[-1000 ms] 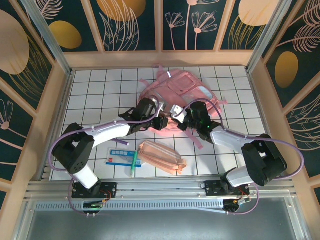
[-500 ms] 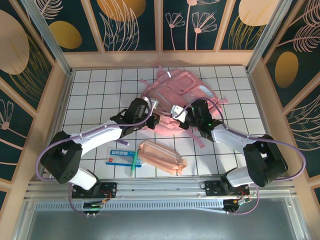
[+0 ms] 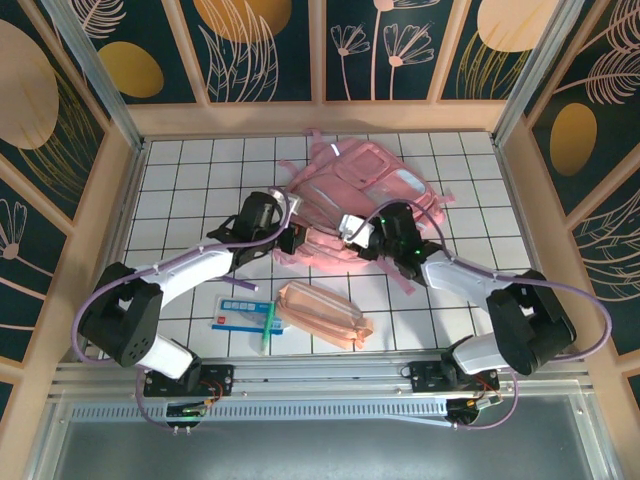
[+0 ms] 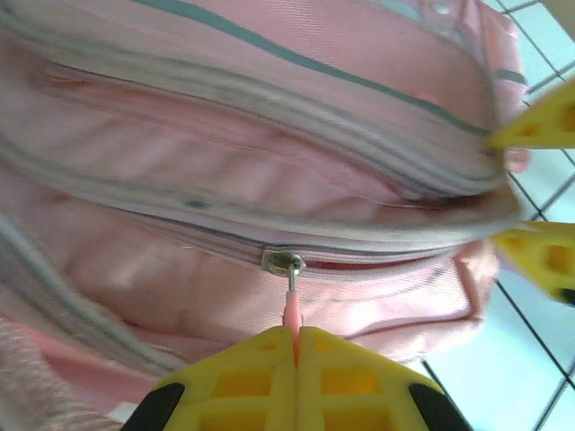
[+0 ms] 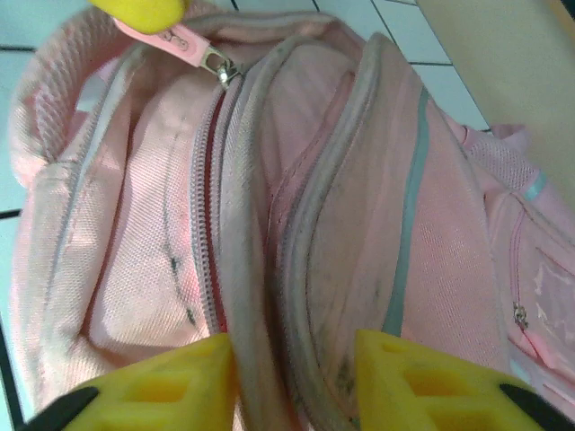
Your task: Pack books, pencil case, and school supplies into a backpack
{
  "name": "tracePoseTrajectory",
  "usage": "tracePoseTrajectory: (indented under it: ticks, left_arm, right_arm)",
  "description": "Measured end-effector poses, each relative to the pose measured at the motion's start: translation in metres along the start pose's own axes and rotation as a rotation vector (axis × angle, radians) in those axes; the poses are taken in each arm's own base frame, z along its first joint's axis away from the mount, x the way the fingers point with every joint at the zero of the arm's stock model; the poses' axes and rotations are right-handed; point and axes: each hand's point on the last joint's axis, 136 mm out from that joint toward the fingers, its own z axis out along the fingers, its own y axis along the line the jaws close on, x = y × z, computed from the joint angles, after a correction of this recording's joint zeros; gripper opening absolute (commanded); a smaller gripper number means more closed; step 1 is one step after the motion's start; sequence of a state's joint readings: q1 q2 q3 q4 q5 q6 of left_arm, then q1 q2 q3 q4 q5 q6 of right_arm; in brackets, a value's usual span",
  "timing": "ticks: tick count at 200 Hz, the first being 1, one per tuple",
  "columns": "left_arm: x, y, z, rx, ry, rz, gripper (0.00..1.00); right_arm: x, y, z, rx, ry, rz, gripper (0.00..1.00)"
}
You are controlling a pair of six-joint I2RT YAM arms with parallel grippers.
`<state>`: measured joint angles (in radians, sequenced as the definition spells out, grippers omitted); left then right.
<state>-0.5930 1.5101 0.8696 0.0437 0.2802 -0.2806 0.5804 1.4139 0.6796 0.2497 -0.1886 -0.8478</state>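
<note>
— One backpack (image 3: pixel 370 180), one pencil case (image 3: pixel 322 312), one packet (image 3: pixel 238 312), two pens (image 3: pixel 268 327)?
— Yes. Backpack towards the far edge, the rest along the near edge. Left fingers (image 4: pixel 234 377) clench its zipper pull (image 4: pixel 292 310); right fingers (image 5: pixel 162 382) straddle its rim, grip unclear. White-tiled bench (image 3: pixel 180 190), floral walls (image 3: pixel 270 50).

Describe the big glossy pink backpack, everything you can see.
The large glossy pink backpack lies flat on the white tiled table, towards the rear, with straps splayed to its right. It has pink woven fabric, grey zipper tracks, a teal stripe and shiny translucent front pockets. Its near compartment looks partly unzipped, showing pink lining. The left claw is pinched shut on the pink zipper pull. The right claw straddles the opening's rim. Dark smudges mark the fabric.
</note>
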Motion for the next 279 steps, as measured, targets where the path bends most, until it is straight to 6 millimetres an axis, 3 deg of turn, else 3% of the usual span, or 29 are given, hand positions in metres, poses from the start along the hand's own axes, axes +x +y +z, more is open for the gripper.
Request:
tracePoseTrajectory:
  ticks: [40, 102, 111, 126, 133, 148, 181, 220, 246, 279]
  left_arm:
    - [0.012, -0.03, 0.007, 0.094, 0.039, 0.03, 0.0]
    - [-0.003, -0.042, 0.005, 0.138, 0.01, 0.02, 0.0]
    - [-0.004, -0.043, 0.005, 0.143, 0.01, 0.016, 0.0]
    - [-0.006, -0.044, 0.004, 0.148, 0.002, 0.013, 0.0]
    - [-0.009, -0.044, 0.004, 0.146, -0.006, 0.014, 0.0]
    - [-0.015, -0.041, 0.003, 0.124, -0.029, 0.017, 0.0]
    - [-0.023, -0.026, -0.009, 0.052, -0.087, 0.001, 0.0]
    - [-0.036, 0.026, -0.017, -0.115, -0.147, -0.038, 0.0]
    - [-0.037, 0.04, -0.003, -0.141, -0.118, -0.041, 0.0]
    - [-0.027, 0.02, 0.014, -0.066, -0.064, -0.03, 0.0]
  right_arm:
    - [0.011, 0.005, 0.024, 0.031, 0.089, 0.02, 0.51]
    - [0.002, -0.015, 0.025, 0.119, 0.088, 0.012, 0.53]
    - [0.0, -0.017, 0.025, 0.128, 0.085, 0.011, 0.45]
    - [-0.004, -0.019, 0.026, 0.134, 0.077, 0.008, 0.19]
    - [-0.006, -0.019, 0.028, 0.136, 0.074, -0.001, 0.12]
    - [-0.009, -0.017, 0.028, 0.136, 0.073, -0.034, 0.0]
    - [-0.009, -0.014, 0.02, 0.08, 0.07, -0.096, 0.0]
    - [-0.001, -0.027, -0.019, 0.036, 0.026, -0.207, 0.0]
    - [0.022, -0.041, -0.03, 0.044, 0.049, -0.214, 0.36]
    - [0.03, -0.044, -0.025, 0.031, 0.069, -0.196, 0.51]
